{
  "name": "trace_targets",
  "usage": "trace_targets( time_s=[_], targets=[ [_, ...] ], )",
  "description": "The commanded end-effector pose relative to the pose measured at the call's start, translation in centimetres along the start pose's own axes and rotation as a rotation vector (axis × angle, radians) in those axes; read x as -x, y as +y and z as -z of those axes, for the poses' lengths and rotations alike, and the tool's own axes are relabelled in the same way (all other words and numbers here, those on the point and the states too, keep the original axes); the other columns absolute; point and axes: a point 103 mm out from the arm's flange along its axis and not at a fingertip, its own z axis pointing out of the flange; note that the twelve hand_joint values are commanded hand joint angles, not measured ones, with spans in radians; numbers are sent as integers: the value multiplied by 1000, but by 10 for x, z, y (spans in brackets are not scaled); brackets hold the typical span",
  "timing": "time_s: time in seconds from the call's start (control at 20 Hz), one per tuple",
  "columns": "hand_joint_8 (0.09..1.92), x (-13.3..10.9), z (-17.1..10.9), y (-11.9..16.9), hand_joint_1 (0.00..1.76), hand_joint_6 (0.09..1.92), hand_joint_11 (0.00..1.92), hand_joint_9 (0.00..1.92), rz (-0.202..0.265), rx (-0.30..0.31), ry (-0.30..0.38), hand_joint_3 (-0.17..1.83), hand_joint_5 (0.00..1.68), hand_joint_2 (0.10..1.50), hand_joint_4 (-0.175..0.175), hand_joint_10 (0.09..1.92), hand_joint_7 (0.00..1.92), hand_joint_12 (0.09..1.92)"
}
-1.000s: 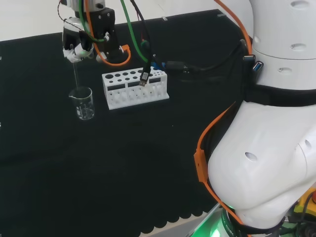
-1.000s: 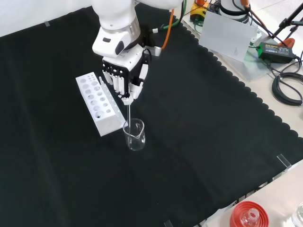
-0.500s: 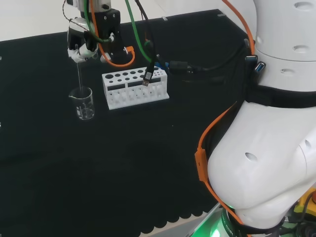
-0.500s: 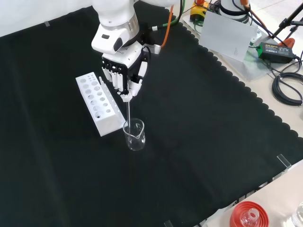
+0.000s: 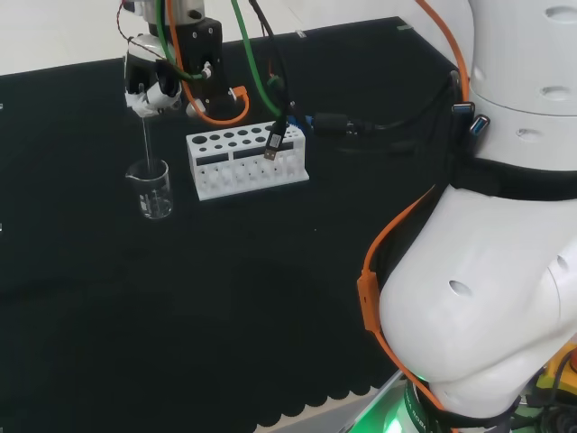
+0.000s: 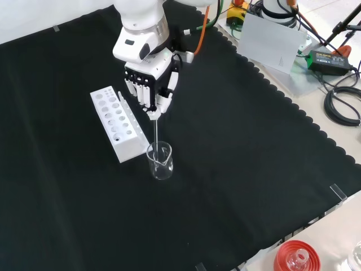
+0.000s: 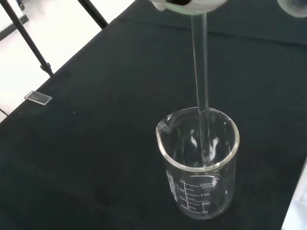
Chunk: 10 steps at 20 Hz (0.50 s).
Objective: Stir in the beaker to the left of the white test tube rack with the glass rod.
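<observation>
1. One clear glass beaker (image 6: 159, 161) stands upright on the black cloth (image 6: 237, 147) of the desk. In the head view it is just left of the white test tube rack (image 5: 246, 162); in the front view it sits just beside the rack's near end, to the lower right.
2. Printed measuring marks show on the beaker's wall in the wrist view, and its pouring lip points away from the rack in the head view. I cannot tell whether it holds any liquid.
3. A glass rod (image 7: 201, 81) hangs nearly upright, its lower end inside the beaker, below the rim. Whether the tip touches the bottom cannot be told.
4. The hand (image 6: 149, 84) hovers above the beaker, fingers pointing down and curled in, pinching the rod's upper end between fingertips and thumb.
5. In the head view the hand (image 5: 149, 86) is above and slightly behind the beaker (image 5: 151, 188), with orange and green cables looping beside it.
6. A red ribbed ring stand (image 6: 295, 257) holding a piece of glassware sits past the cloth's scalloped edge at the front view's lower right.
</observation>
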Motion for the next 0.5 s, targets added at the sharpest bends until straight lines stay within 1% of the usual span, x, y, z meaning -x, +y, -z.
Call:
trace_targets(
  time_s=[0.05,0.2,0.5],
  targets=[
    [697,-8,5,-13,1319,431,1515,1786,12,28,-5,-13,1170,1013,-175,271,1324,684],
    [697,-7,7,-16,1319,430,1515,1786,5,10,15,-13,1171,1013,-175,272,1324,685],
    [697,-8,7,-19,1319,428,1515,1786,1,11,4,-13,1171,1013,-175,273,1324,685]
  ],
)
